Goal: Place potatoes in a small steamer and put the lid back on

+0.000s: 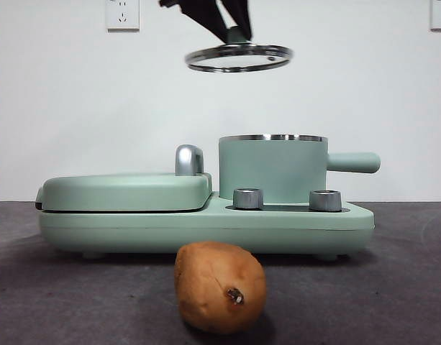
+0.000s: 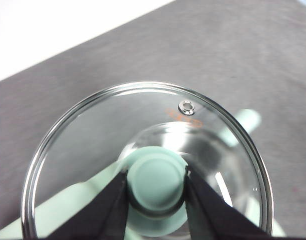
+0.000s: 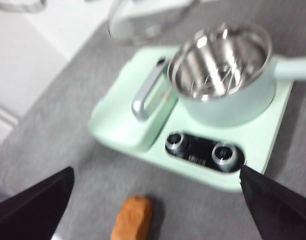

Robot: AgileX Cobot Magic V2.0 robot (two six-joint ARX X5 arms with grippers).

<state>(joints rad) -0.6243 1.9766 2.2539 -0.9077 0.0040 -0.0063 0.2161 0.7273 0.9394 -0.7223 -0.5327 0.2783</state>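
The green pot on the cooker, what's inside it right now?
The right wrist view shows the pot open, with only bare shiny steel inside and no food. The potato lies on the table. The left gripper holds the lid up.

From my right wrist camera I see the right gripper (image 3: 157,210) with its two black jaws spread wide apart, holding nothing. Between them, down on the grey table (image 3: 68,125), lies the brown-orange potato (image 3: 132,218). Beyond it sits the mint-green cooker base (image 3: 192,150) with two round control knobs (image 3: 200,149) on a dark panel. On the base stands the open small steamer (image 3: 222,70), its steel inside bare, beside the griddle cover (image 3: 128,115) and chrome handle (image 3: 145,95). The glass lid (image 3: 143,22) hangs blurred above, farther off.
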